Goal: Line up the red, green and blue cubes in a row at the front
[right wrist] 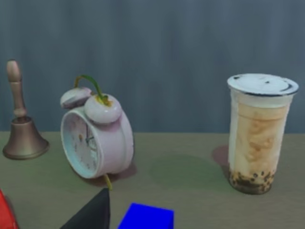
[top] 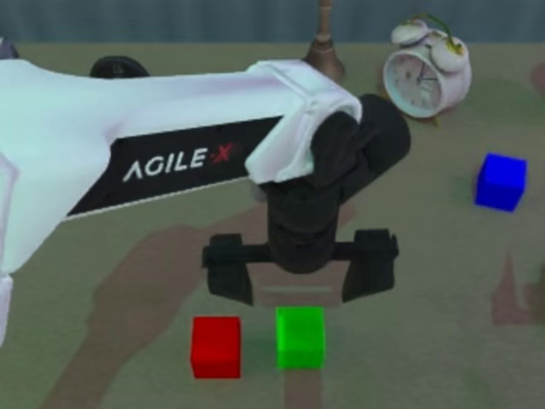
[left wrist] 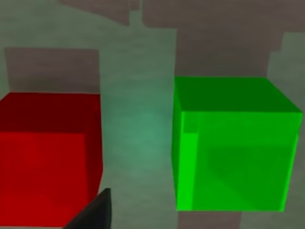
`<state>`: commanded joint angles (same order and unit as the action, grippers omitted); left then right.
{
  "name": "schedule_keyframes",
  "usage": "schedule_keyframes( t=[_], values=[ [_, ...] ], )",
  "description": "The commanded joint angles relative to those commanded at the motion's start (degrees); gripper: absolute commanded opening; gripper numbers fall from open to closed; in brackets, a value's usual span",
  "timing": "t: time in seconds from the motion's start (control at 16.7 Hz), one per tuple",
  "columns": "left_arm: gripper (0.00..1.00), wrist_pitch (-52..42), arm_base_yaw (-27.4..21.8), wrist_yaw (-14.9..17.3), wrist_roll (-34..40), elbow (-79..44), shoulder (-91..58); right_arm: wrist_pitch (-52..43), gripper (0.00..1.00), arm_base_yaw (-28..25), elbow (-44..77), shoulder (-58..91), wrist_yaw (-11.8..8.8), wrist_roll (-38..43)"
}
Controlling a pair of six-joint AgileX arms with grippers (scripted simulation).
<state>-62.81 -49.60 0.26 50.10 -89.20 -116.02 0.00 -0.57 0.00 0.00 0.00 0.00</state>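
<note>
The left gripper (top: 300,274) hovers with fingers released above the green cube (top: 300,336); the blue cube (top: 501,181) lies far right.

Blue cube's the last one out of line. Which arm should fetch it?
Right, probably. The blue cube sits at the table's right, showing close in the right wrist view. The left gripper, open, hangs over the red cube and green cube.

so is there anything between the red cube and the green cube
Nothing: only a bare strip of table separates the red cube and green cube, clearest in the left wrist view.
</note>
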Motion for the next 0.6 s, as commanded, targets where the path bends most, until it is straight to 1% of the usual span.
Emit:
schedule_keyframes(
  t=[0.18, 0.3, 0.42, 0.6],
  values=[
    [1.0, 0.2, -0.3, 0.0, 0.0, 0.1, -0.2, 0.0, 1.0, 0.0, 0.0, 0.0, 0.0, 0.0],
    [1.0, 1.2, 0.6, -0.1, -0.3, 1.6, 1.4, -1.2, 1.0, -0.2, 1.7, 1.7, -0.1, -1.2],
    [1.0, 3.4, 2.7, -0.3, -0.8, 4.9, 5.0, -4.0, 1.0, -0.4, 5.9, 5.9, -0.1, -3.8],
    [1.0, 8.8, 7.7, -0.7, -2.4, 13.1, 15.0, -10.4, 1.0, -0.8, 16.4, 16.6, -0.1, -10.1]
  ],
)
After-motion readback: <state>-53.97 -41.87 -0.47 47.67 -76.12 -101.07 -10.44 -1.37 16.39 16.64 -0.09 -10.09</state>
